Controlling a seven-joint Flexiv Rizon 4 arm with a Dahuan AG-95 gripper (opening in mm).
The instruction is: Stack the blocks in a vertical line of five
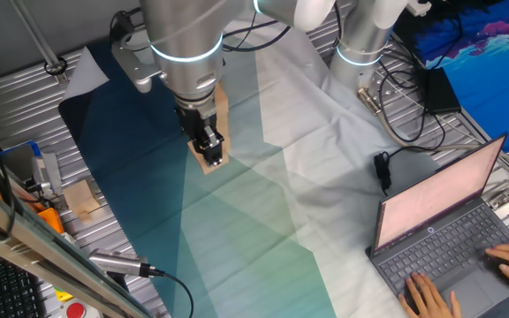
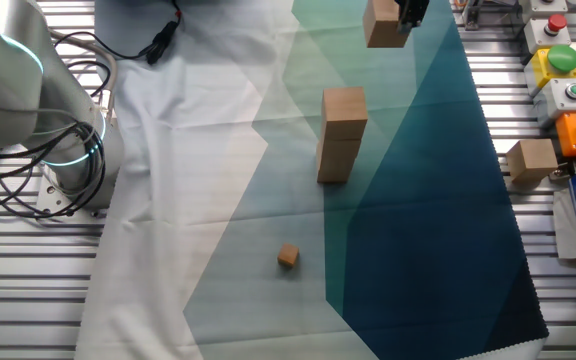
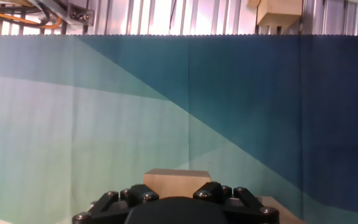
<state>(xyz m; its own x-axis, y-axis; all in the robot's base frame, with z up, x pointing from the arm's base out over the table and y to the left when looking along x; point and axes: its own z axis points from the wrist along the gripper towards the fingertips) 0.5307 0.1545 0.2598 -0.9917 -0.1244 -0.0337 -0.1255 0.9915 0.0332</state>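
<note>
My gripper is shut on one tan wooden block, high over the teal cloth. In the other fixed view the gripper holds that block at the top edge of the picture. In the hand view the block sits between my fingertips. A stack of blocks stands upright mid-cloth, apart from the held block; two blocks show in it. In one fixed view the stack is mostly hidden behind my arm. The held block does not touch the cloth.
A much smaller tan cube lies on the cloth nearer the front. A paler cube sits off the cloth on the metal table, also visible in the hand view. A laptop with a person's hands stands at the right. Button boxes line the table edge.
</note>
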